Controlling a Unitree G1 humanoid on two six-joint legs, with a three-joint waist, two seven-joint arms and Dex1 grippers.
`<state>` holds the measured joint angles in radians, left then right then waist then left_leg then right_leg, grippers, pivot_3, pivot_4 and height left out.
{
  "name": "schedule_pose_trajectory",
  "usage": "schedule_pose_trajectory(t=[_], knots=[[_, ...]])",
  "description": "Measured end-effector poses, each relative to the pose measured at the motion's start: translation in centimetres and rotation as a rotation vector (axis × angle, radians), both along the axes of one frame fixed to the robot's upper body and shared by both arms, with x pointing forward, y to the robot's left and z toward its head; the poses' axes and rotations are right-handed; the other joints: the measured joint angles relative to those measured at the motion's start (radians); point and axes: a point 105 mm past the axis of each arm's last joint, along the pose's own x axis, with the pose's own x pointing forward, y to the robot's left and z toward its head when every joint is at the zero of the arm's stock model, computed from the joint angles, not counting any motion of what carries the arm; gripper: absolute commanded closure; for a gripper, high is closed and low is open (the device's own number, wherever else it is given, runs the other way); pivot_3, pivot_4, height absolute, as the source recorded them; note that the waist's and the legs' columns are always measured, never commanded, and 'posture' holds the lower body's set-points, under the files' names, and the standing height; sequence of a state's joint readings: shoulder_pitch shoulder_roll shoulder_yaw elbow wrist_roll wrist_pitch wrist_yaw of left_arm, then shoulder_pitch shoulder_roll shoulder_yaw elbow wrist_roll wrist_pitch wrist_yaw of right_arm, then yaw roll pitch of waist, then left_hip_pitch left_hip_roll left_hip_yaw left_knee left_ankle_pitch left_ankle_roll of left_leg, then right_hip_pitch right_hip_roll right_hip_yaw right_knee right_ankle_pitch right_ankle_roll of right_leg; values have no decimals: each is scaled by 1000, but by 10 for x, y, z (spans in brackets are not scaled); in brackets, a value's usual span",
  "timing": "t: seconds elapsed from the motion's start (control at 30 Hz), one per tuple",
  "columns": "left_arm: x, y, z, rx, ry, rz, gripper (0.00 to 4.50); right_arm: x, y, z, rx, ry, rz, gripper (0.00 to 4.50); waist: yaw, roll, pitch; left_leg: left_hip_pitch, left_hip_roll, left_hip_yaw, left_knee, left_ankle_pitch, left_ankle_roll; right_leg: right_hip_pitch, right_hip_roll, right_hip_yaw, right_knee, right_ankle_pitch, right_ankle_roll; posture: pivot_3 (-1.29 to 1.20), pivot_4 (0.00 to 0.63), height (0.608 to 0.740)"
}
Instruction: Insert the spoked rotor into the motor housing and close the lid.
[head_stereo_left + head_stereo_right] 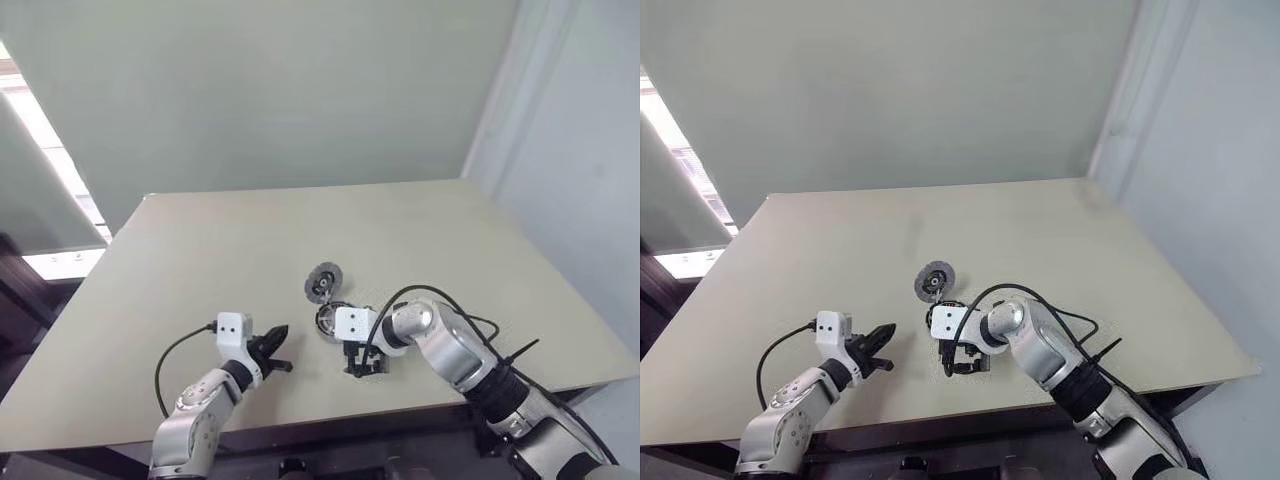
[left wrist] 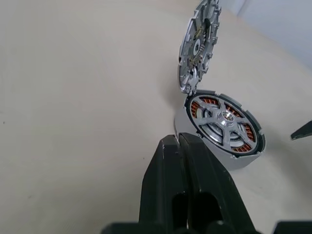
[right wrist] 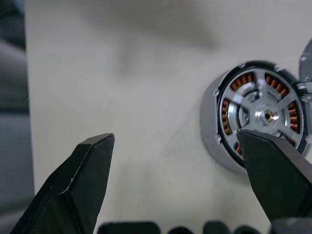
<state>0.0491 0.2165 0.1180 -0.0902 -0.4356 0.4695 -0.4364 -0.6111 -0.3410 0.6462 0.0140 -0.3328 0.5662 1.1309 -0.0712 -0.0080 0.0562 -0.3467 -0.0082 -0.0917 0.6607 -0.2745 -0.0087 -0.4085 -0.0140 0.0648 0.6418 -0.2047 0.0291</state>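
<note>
My right pincer (image 3: pixel 170 161) gapes empty w/ spoked rotor (image 2: pixel 223 122) seated in motor housing (image 2: pixel 234 158), lid (image 2: pixel 199 44) upright for closing; left pincer (image 2: pixel 181 146) shut, idle.

No readable text, label, brand, number or sign is showing anywhere in these views.
</note>
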Motion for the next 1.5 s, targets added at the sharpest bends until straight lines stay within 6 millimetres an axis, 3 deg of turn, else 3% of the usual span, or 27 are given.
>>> schedule_pose_trajectory(t=[0.27,0.7,0.8,1.1,1.17,1.2,1.5], knots=[[-2,-9,-5,-9,15,-24,4500,16,-3,-17,-152,5,53,36,0,0,0,0,0,0,-1,0,0,0,0,0,0,0,0,0,0,740],[-7,-9,-11,-11,35,-18,4500,35,2,-31,-191,-39,73,36,-1,0,0,1,0,0,0,0,0,0,0,0,1,1,1,0,0,740],[-7,-8,-11,-11,34,-17,4500,39,0,-33,-200,-55,58,602,-3,0,0,2,0,0,0,0,0,1,0,0,1,0,0,0,0,740],[-7,-8,-11,-10,32,-15,4500,48,2,-27,-193,-115,31,3709,-3,0,0,1,0,0,-3,0,0,0,0,0,0,1,2,0,0,740],[-7,-9,-10,-12,30,-17,4500,46,5,-27,-185,-112,49,4214,-3,1,0,1,0,0,-3,0,0,0,0,0,0,1,2,0,0,740],[-7,-11,-10,-15,29,-19,4500,44,8,-28,-180,-108,55,4379,-3,1,0,1,0,0,-2,0,0,0,0,0,0,1,2,0,0,740],[-6,-15,-10,-29,27,-23,4500,44,7,-27,-182,-104,60,4405,-2,2,0,1,0,0,-1,0,0,0,0,0,0,1,1,0,0,740]])
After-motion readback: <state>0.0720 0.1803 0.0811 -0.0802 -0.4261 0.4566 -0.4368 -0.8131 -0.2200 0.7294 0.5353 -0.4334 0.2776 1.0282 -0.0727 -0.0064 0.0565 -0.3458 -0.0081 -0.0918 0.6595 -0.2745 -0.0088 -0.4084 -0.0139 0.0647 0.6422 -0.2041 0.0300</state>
